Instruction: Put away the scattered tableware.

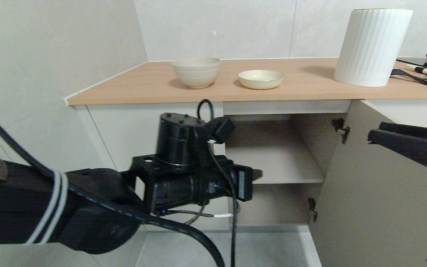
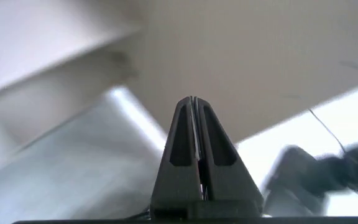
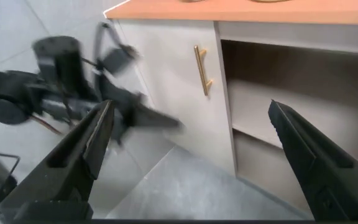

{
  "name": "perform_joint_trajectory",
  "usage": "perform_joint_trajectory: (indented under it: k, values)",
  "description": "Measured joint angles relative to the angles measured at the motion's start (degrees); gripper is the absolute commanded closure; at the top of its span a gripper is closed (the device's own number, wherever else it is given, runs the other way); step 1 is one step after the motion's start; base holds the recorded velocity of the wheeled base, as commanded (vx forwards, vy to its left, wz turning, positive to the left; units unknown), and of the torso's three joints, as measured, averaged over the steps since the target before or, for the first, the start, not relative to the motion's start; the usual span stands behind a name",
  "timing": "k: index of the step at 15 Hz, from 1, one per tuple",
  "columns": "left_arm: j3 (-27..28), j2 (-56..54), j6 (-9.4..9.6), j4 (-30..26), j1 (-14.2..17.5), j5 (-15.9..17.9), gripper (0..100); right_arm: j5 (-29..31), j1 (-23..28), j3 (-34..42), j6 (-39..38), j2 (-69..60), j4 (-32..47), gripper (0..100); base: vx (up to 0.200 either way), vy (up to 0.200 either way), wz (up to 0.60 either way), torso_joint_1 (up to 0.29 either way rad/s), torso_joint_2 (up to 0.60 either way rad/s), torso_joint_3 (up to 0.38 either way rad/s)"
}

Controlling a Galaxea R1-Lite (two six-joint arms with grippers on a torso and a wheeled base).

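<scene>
Sitting up on the wooden countertop [image 1: 310, 89] are the two bits of tableware: a ribbed beige bowl [image 1: 196, 71] nearer the corner and a shallow cream dish [image 1: 261, 79] near it on the right, not touching. Farther right on the same top is a tall white ribbed container [image 1: 372, 46], with a few dark utensils [image 1: 421, 72] past it at the edge.

Below the counter, the cabinet door [image 1: 365, 204] is swung open and you can see a shelf [image 1: 272, 163] inside. The door next to it is closed and has a gold handle [image 3: 201, 68].

The left gripper [image 2: 192, 99] hangs low in front of the cabinet, about level with the shelf, jaws pressed together with nothing between them (the wrist view makes that pretty obvious). The right gripper [image 3: 190, 107] is over by the open door, jaws spread wide and holding nothing. Both are well apart from the bowl and dish.
</scene>
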State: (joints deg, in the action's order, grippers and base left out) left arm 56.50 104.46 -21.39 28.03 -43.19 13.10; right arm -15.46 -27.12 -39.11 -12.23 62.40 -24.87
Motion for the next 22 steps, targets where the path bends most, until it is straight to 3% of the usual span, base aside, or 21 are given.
perform_joint_trajectory:
  k: [1,2,4,5,7,8,10,15,19,22]
  values:
    - [-2.46,-2.84,0.02,-0.04,2.35,0.02,100,-0.04,0.0,-1.13,0.02,1.88,-0.11,0,0.0,0.0,0.0,0.0,0.0,0.0]
    - [-5.21,-6.12,0.24,0.07,5.07,0.06,0,-0.06,0.0,-2.27,0.05,4.44,-0.2,0,0.0,0.0,0.0,0.0,0.0,0.0]
    - [-10.51,-11.82,0.93,-0.04,9.35,0.05,0,-0.33,0.0,-4.28,0.16,9.58,-0.41,0,0.0,0.0,0.0,0.0,0.0,0.0]
    - [-12.9,-14.23,2.51,-0.09,10.53,0.09,0,-0.63,0.0,-4.96,0.22,11.82,-0.56,0,0.0,0.0,0.0,0.0,0.0,0.0]
    - [-17.83,-18.25,10.58,-0.46,13.18,0.44,0,-0.74,0.0,-4.99,1.3,15.24,-0.56,0,0.0,0.0,0.0,0.0,0.0,0.0]
    - [-19.35,-19.71,13.24,-0.57,14.38,0.6,0,-0.72,-0.05,-4.85,1.52,16.31,-0.56,0,0.0,0.0,0.0,0.0,0.0,0.0]
    - [-20.61,-22.3,14.07,-0.93,15.93,0.63,0,-0.85,-0.55,-4.57,1.56,17.66,-0.59,0,0.0,0.0,0.0,0.0,0.0,0.0]
    - [-16.7,-26.54,14.37,-10.08,17.13,0.22,0,0.38,-4.51,-4.79,1.37,17.49,-0.37,0,0.0,0.0,0.0,0.0,0.0,0.0]
    - [-15.38,-27.06,14.47,-10.76,17.26,-1.06,0,2.29,-5.25,-5.64,1.23,17.75,-0.01,0,0.0,0.0,0.0,0.0,0.0,0.0]
    - [-15.27,-27.06,14.42,-10.76,17.35,-1.04,0,2.3,-5.29,-5.71,1.23,17.8,0.0,0,0.0,0.2,0.0,-0.002,0.0,0.005]
